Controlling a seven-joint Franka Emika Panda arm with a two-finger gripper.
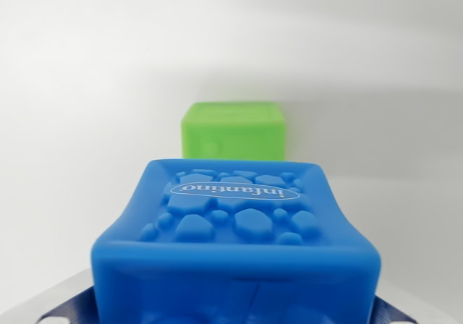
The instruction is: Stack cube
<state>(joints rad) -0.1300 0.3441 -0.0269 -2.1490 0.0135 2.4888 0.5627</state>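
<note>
A soft blue cube (235, 230) fills the lower half of the wrist view, its upper face embossed with pebble shapes and the word "infantino". My gripper (235, 306) is shut on the blue cube. The dark blue fingertips show, one at the bottom left corner (61, 299) and one at the bottom right (416, 311), pressed against the cube's sides. Beyond the blue cube, a green cube (233, 131) stands on the white surface, centred in the view and apart from the blue one. The blue cube's top edge hides the green cube's base.
A plain white surface (79, 121) spreads all around both cubes. A soft grey shadow band crosses the surface to the right of the green cube.
</note>
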